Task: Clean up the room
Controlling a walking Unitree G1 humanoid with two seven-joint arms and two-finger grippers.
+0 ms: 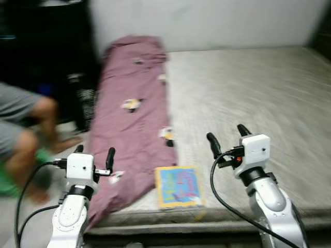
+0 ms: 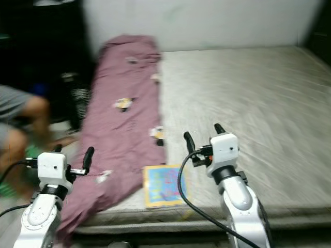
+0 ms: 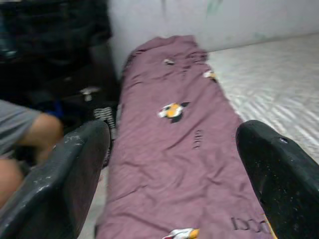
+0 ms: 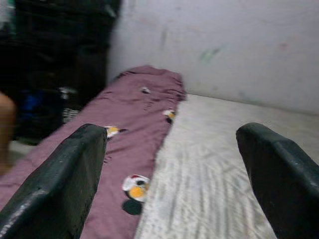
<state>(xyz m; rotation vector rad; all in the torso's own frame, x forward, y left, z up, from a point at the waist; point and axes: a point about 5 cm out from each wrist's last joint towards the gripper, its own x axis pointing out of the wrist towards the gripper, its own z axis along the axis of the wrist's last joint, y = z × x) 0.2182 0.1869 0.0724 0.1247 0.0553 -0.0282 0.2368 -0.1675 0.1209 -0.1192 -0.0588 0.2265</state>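
1. Head views: a purple blanket lay along the left side of the bed. A small bright book sat at the bed's near edge, between the left claw and the right claw. Both claws were spread apart and held nothing. A person's leg was at the left.
2. Left wrist view: the blanket lay ahead, between the fingers.
3. Right wrist view: blanket and bed lay ahead.

Mauve blanket with small orange-and-white prints, pale grey mattress, blue-and-yellow book
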